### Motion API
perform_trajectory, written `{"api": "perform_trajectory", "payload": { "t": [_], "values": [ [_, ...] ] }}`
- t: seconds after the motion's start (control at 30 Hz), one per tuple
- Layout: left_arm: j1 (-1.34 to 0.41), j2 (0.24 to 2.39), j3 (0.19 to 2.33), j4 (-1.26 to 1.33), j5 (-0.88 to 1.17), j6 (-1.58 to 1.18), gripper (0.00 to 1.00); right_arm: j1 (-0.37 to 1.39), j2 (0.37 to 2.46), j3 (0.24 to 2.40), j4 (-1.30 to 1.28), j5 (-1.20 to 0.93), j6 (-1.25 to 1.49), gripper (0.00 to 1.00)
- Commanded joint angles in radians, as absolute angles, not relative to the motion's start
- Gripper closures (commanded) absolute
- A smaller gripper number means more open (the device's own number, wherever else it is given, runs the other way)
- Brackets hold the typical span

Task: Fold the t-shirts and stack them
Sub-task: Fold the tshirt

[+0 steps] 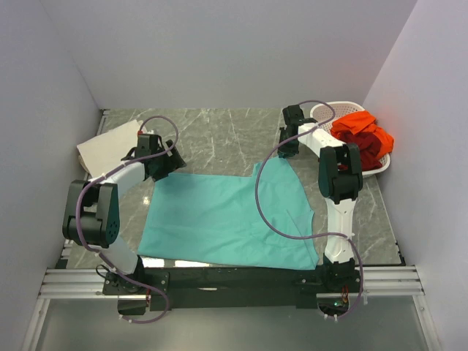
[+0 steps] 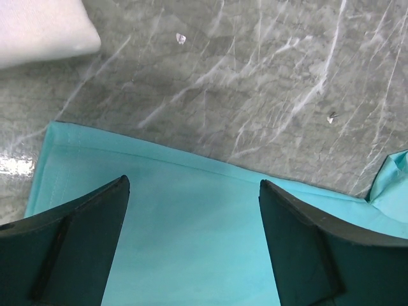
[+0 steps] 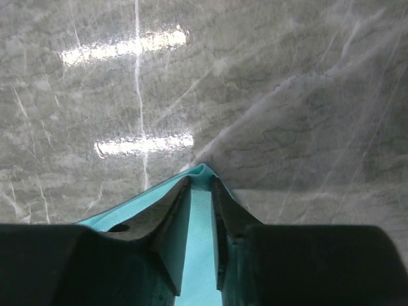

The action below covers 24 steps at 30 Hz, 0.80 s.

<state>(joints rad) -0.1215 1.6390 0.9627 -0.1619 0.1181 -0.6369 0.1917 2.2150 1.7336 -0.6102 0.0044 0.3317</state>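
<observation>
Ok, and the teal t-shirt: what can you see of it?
The teal t-shirt is plain, soft, thin-looking cloth. It lies spread mostly flat on the grey marble-look table between the two arms, with a stitched hem along its far edge. Its far right corner is pinched between the fingers of the right gripper. The left gripper hangs open over the far left corner, apparently not touching.

Grey marble-look table (image 1: 219,139). The teal t-shirt (image 1: 219,219) lies spread mostly flat across the near middle, with its right side creased and its hem close to the front edge. The cream t-shirt (image 1: 106,146) lies at the far left by the wall, probably folded, though that's hard to tell from above. It is clear of the teal one. A white lattice basket (image 1: 322,111) sits in the far right corner.
</observation>
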Motion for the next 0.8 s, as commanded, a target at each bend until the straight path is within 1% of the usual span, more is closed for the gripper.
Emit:
{"api": "perform_trajectory", "payload": {
  "t": [0.0,0.07,0.1,0.17,0.2,0.27,0.33,0.37,0.43,0.47,0.53,0.57,0.67,0.77],
  "values": [
    [-0.114,1.652,1.017,-0.178,0.106,-0.598,0.12,0.189,2.224,1.767,-0.624,0.018,0.333,0.74],
    [-0.109,1.663,1.037,-0.199,0.088,-0.586,0.12,0.189,2.233,1.775,-0.63,0.02,0.331,0.79],
    [-0.104,1.672,1.06,-0.21,0.074,-0.58,0.14,0.187,2.237,1.781,-0.634,0.02,0.328,0.85],
    [-0.1,1.68,1.081,-0.244,0.025,-0.56,0.16,0.187,2.24,1.79,-0.641,0.018,0.328,0.94],
    [-0.098,1.686,1.1,-0.259,0.009,-0.552,0.19,0.189,2.238,1.787,-0.64,0.02,0.331,1.0],
    [-0.092,1.701,1.13,-0.273,-0.038,-0.523,0.25,0.187,2.234,1.781,-0.634,0.018,0.333,1.0],
    [-0.087,1.715,1.149,-0.297,-0.084,-0.503,0.28,0.189,2.218,1.767,-0.63,0.026,0.336,1.0],
    [-0.078,1.723,1.157,-0.299,-0.095,-0.499,0.31,0.187,2.212,1.76,-0.627,0.032,0.337,1.0],
    [-0.068,1.727,1.158,-0.299,-0.109,-0.489,0.34,0.186,2.189,1.727,-0.617,0.043,0.339,1.0],
    [-0.055,1.73,1.157,-0.299,-0.12,-0.488,0.38,0.187,2.183,1.72,-0.615,0.044,0.337,1.0],
    [-0.046,1.736,1.155,-0.293,-0.117,-0.48,0.43,0.186,2.163,1.694,-0.609,0.049,0.337,1.0],
    [-0.043,1.743,1.154,-0.295,-0.112,-0.476,0.47,0.183,2.157,1.684,-0.604,0.048,0.337,1.0],
    [-0.044,1.764,1.152,-0.301,-0.092,-0.469,0.52,0.183,2.145,1.666,-0.598,0.046,0.342,1.0],
    [-0.043,1.782,1.14,-0.305,-0.083,-0.468,0.55,0.183,2.146,1.667,-0.603,0.043,0.345,1.0]
  ]
}}
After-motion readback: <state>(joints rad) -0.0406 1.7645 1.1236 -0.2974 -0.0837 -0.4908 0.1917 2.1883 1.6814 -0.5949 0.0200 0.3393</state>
